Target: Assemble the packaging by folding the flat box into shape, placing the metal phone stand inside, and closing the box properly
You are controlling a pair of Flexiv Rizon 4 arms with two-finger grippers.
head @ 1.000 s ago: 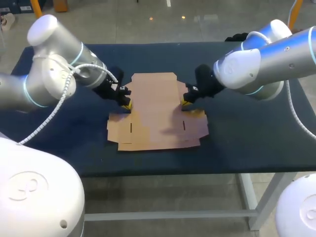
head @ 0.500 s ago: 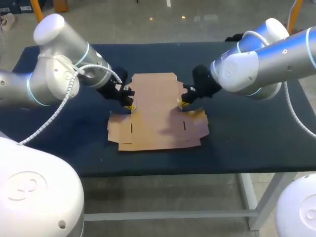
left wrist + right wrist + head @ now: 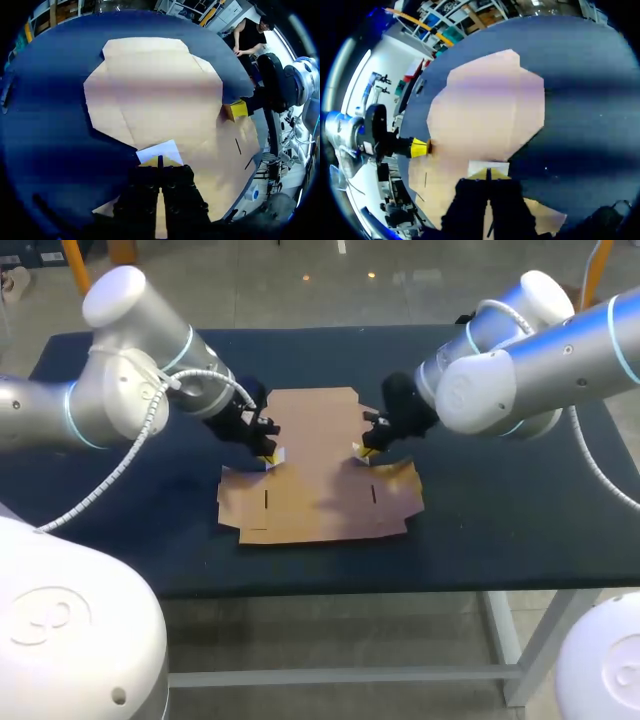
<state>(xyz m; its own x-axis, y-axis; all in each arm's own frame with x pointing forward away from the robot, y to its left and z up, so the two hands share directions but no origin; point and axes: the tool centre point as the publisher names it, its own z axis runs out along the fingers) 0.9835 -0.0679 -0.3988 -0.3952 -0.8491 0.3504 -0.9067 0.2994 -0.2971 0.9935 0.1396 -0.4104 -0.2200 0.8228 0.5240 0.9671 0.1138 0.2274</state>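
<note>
Lifted inward since a second ago, the left side flap (image 3: 273,456) and right side flap (image 3: 359,452) of the flat brown cardboard box (image 3: 318,485) show pale undersides. The left jaws and right jaws are each clamped on one. The box lies mid dark blue desk (image 3: 500,510); folding looks barely begun.

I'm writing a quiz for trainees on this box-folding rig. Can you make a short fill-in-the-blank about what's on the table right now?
1. The box is made of brown ___.
2. It lies on a dark ___ table.
3. The left tool and the right tool both have ___ tips.
4. The left tool meets the box's left side, and the right tool meets its ___ side.

Missing words: cardboard; blue; yellow; right.
</note>
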